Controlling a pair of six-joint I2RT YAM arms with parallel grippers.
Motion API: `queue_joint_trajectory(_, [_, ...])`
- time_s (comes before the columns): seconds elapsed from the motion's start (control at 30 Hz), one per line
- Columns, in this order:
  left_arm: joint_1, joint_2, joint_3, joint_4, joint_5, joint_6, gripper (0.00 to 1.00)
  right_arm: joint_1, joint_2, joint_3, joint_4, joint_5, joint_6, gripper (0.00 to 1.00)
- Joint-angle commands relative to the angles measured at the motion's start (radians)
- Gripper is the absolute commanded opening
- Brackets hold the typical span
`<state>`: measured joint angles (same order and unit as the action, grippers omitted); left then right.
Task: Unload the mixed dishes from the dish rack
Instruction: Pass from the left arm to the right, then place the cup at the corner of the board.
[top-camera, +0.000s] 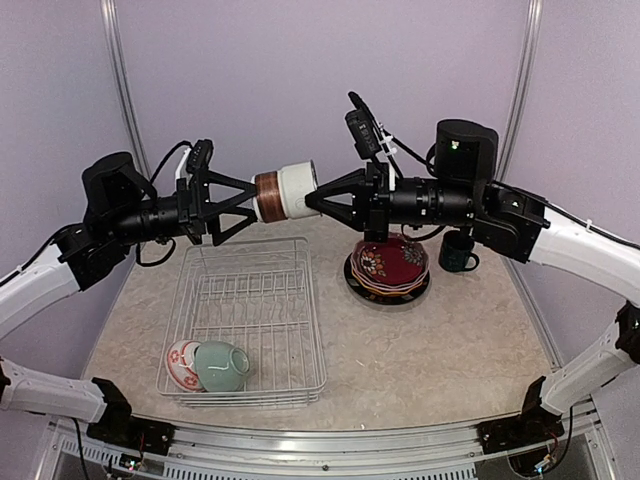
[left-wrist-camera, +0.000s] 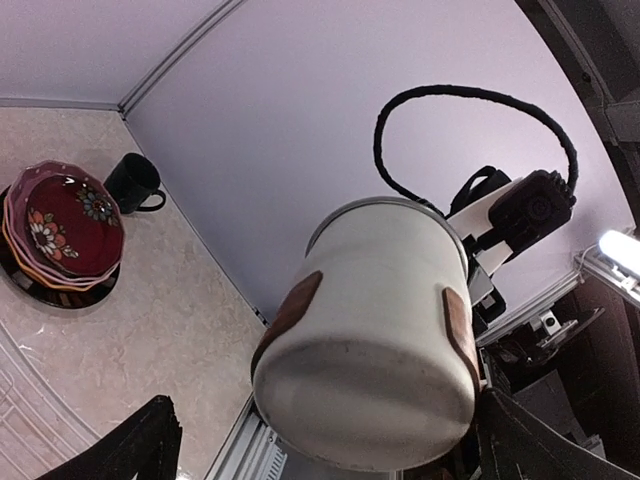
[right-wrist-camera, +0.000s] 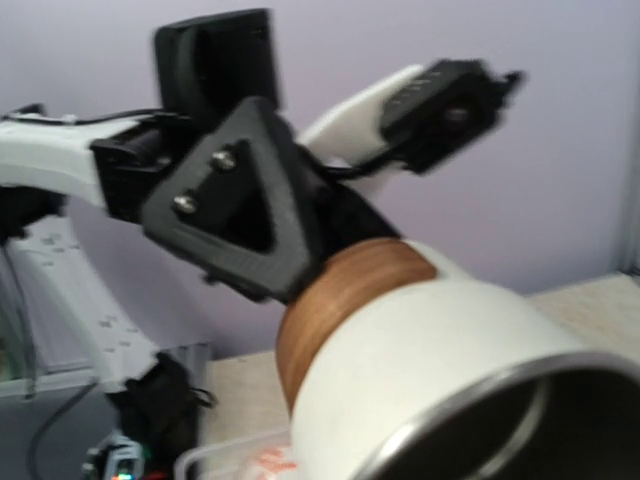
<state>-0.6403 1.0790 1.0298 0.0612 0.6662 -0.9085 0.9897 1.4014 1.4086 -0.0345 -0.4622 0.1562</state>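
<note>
The brown-and-white cup (top-camera: 285, 192) hangs in mid-air above the far end of the white dish rack (top-camera: 300, 300), between both grippers. My right gripper (top-camera: 310, 200) is shut on its rim; the right wrist view shows the cup (right-wrist-camera: 430, 350) and my left gripper. My left gripper (top-camera: 253, 202) is at its brown base end. In the left wrist view the cup (left-wrist-camera: 370, 330) sits between spread fingers (left-wrist-camera: 160, 440), with a gap on the left side. A pale-green cup (top-camera: 222, 365) and a red-patterned white bowl (top-camera: 183, 362) lie in the rack's near left corner.
A stack of plates topped by the dark red floral bowl (top-camera: 388, 265) stands on the table right of the rack, also in the left wrist view (left-wrist-camera: 62, 235). A dark teal cup (top-camera: 458, 252) stands beside it. Frame posts and purple walls enclose the table.
</note>
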Motion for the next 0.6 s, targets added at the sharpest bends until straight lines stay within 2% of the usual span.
queue_joint_trajectory(0.0, [0.042, -0.027, -0.026, -0.058, -0.03, -0.01, 0.99, -0.052, -0.066, -0.003, -0.122, 0.139, -0.034, 0.0])
queue_joint_trajectory(0.23, [0.06, -0.017, 0.089, -0.369, -0.118, 0.108, 0.99, -0.206, -0.106, -0.015, -0.443, 0.433, -0.005, 0.0])
queue_joint_trajectory(0.43, [0.061, 0.001, 0.128, -0.457, -0.156, 0.147, 0.99, -0.342, -0.12, -0.063, -0.609, 0.611, 0.012, 0.0])
queue_joint_trajectory(0.57, [0.06, 0.013, 0.137, -0.505, -0.181, 0.159, 0.99, -0.426, -0.101, -0.093, -0.672, 0.67, 0.003, 0.0])
